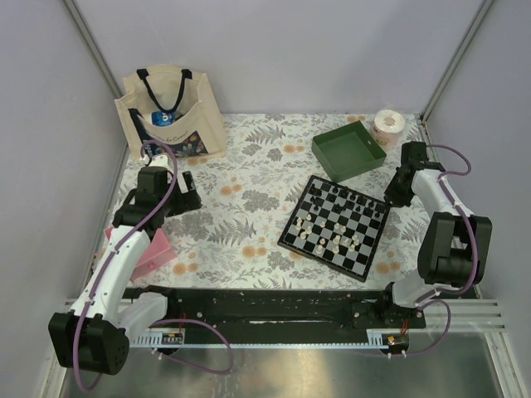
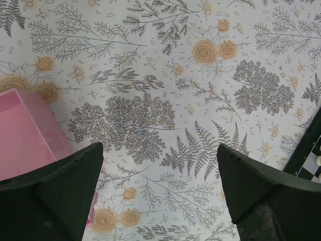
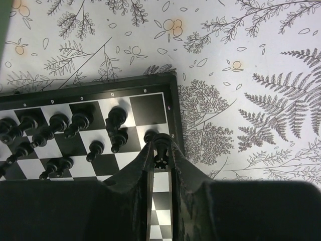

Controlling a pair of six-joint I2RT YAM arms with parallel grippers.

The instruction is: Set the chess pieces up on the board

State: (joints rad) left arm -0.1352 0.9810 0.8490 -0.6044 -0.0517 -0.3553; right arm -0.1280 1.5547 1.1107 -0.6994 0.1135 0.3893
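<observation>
High overview, 2 wrist close-ups, board (image 1: 372, 228) shared

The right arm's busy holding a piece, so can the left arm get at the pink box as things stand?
Probably yes. The left gripper is open above the tablecloth, and the pink box lies right beside it, with nothing in between.

On the floral counter (image 1: 241, 224): a cream tote bag (image 1: 170, 116) far left, a green tray (image 1: 348, 152) beside a pale roll (image 1: 388, 126) far right, a pink box (image 1: 153, 253) near left.
</observation>
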